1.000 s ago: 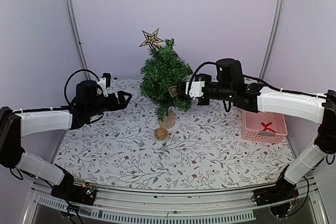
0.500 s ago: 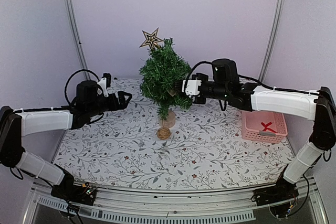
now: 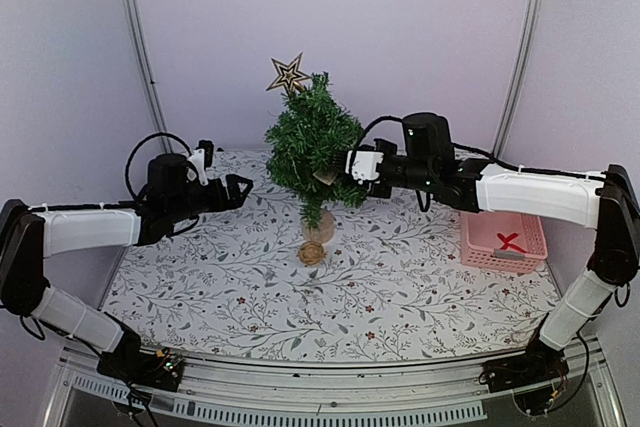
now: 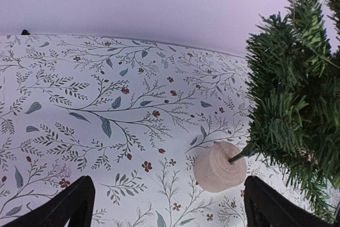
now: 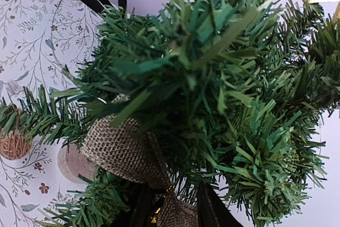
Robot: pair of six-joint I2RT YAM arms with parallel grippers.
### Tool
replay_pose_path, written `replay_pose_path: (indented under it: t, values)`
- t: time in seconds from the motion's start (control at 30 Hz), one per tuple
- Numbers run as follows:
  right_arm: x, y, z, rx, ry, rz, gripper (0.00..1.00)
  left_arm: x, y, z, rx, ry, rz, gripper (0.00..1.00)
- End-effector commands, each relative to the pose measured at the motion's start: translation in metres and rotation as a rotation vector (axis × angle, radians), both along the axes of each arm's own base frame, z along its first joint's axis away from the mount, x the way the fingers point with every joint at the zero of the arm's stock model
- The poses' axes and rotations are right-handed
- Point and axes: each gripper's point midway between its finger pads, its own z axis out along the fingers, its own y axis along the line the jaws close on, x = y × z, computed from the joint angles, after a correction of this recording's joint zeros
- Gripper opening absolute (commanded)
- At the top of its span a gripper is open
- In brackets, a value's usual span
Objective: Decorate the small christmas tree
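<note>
At table's 12 o'clock: small christmas tree (image 3: 312, 152) upright, star (image 3: 288, 74) on top | right gripper (image 5: 172, 211) at its 3 o'clock, opening around burlap bow (image 5: 125, 150) among branches, releasing it | left gripper (image 4: 164, 211) at 9 o'clock, spread wide, empty | wicker ball (image 3: 313, 254) at base's 6 o'clock, hung from a branch

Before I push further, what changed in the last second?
The right gripper, now opening at the burlap bow, moved slightly left among the small christmas tree branches. The left gripper stayed open beside the tree; the star is unchanged.

High rear camera overlooks everything; both close wrist cameras share the tree (image 3: 312, 147).
</note>
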Motion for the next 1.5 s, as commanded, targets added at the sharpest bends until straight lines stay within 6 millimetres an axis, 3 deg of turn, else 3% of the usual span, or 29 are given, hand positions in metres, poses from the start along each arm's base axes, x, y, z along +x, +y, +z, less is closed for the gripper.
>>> replay_pose_path:
  t: [0.0, 0.43, 0.7, 1.03, 1.17, 1.33, 1.47]
  values:
    - [0.007, -0.005, 0.014, 0.034, -0.018, -0.039, 0.36, 0.007, -0.003, 0.015, -0.017, -0.042, -0.007, 1.00]
    - [-0.004, -0.017, 0.021, 0.036, -0.007, -0.050, 0.56, 0.004, -0.003, 0.013, -0.032, -0.035, -0.008, 0.99]
    - [-0.009, -0.025, 0.023, 0.032, 0.002, -0.066, 0.60, 0.002, -0.004, 0.012, -0.036, -0.031, -0.015, 0.99]
    - [-0.042, -0.046, 0.041, 0.122, 0.078, -0.057, 0.72, -0.001, -0.011, 0.002, -0.057, 0.012, -0.047, 0.99]
    - [-0.045, -0.065, 0.042, 0.228, 0.214, -0.159, 0.76, -0.002, -0.017, -0.010, -0.097, 0.057, -0.065, 0.98]
    - [-0.011, -0.111, 0.019, 0.452, 0.600, -0.429, 0.79, -0.003, -0.026, -0.024, -0.176, 0.129, -0.077, 0.92]
    - [0.011, -0.139, 0.001, 0.615, 0.860, -0.536, 0.79, -0.005, -0.044, -0.037, -0.226, 0.177, -0.127, 0.83]
